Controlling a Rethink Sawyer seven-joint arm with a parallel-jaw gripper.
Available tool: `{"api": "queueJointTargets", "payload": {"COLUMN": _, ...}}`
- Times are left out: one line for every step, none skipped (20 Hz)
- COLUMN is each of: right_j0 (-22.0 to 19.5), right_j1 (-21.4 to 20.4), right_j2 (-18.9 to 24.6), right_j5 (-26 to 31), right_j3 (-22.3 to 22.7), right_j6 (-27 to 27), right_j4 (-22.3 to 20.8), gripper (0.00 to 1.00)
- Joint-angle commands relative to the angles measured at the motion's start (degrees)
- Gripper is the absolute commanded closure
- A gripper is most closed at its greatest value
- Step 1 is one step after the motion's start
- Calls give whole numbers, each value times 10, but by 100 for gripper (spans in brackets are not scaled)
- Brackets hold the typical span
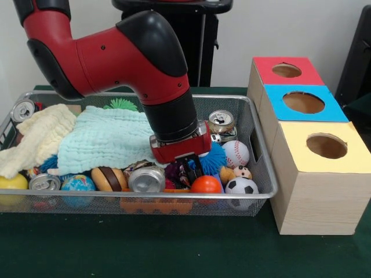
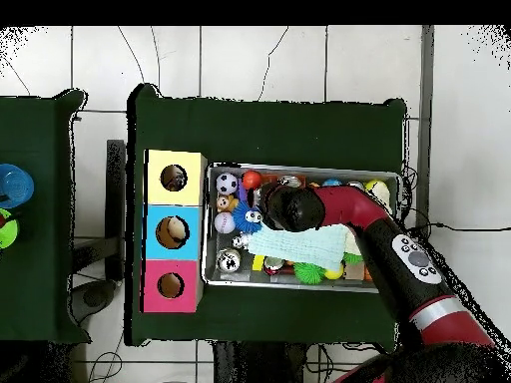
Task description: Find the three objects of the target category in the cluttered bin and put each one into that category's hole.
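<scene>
**Me:** Front view first. The gripper [image 1: 191, 168] is down in the wire bin [image 1: 264, 174], lower middle of the frame, just above the orange ball [image 1: 206, 184]. Its dark fingers [image 1: 197, 166] look slightly apart and hold nothing that I can see.

**Partner:** What would you pick?

**Me:** My guess is balls. The baseball [image 1: 236, 153] and the soccer ball [image 1: 242, 186] lie at the bin's right end. They look light, smooth and liable to roll, so I'd pinch across the middle.

**Partner:** Overhead?

**Me:** The arm [image 2: 354, 211] covers the gripper. The soccer ball [image 2: 228, 184] sits upper left of the bin, beside the yellow box [image 2: 160, 165].
</scene>
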Motion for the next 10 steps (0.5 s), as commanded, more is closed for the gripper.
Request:
{"api": "queueJointTargets", "payload": {"right_j0": 4, "right_j1": 36, "right_j2": 4, "right_j5": 53, "right_j3": -30, "right_j6": -157, "right_j4": -31, "gripper": 100}}
{"api": "queueJointTargets", "payload": {"right_j0": 3, "right_j1": 35, "right_j2": 5, "right_j5": 53, "right_j3": -29, "right_j6": -157, "right_j4": -31, "gripper": 100}}
{"api": "queueJointTargets", "payload": {"right_j0": 3, "right_j1": 34, "right_j2": 5, "right_j5": 54, "right_j3": -27, "right_j6": -157, "right_j4": -30, "gripper": 100}}
{"api": "queueJointTargets", "payload": {"right_j0": 2, "right_j1": 32, "right_j2": 6, "right_j5": 54, "right_j3": -25, "right_j6": -156, "right_j4": -29, "gripper": 100}}
{"api": "queueJointTargets", "payload": {"right_j0": 3, "right_j1": 28, "right_j2": 5, "right_j5": 53, "right_j3": -22, "right_j6": -155, "right_j4": -31, "gripper": 100}}
{"api": "queueJointTargets", "payload": {"right_j0": 3, "right_j1": 24, "right_j2": 6, "right_j5": 54, "right_j3": -20, "right_j6": -153, "right_j4": -30, "gripper": 100}}
{"api": "queueJointTargets", "payload": {"right_j0": 0, "right_j1": 13, "right_j2": 7, "right_j5": 50, "right_j3": -7, "right_j6": -145, "right_j4": -27, "gripper": 100}}
{"api": "queueJointTargets", "payload": {"right_j0": 0, "right_j1": 3, "right_j2": 8, "right_j5": 51, "right_j3": 1, "right_j6": -142, "right_j4": -26, "gripper": 100}}
{"api": "queueJointTargets", "payload": {"right_j0": -3, "right_j1": -27, "right_j2": 14, "right_j5": 52, "right_j3": 27, "right_j6": -129, "right_j4": -18, "gripper": 100}}
{"api": "queueJointTargets", "payload": {"right_j0": -6, "right_j1": -53, "right_j2": 18, "right_j5": 57, "right_j3": 48, "right_j6": -119, "right_j4": -10, "gripper": 100}}
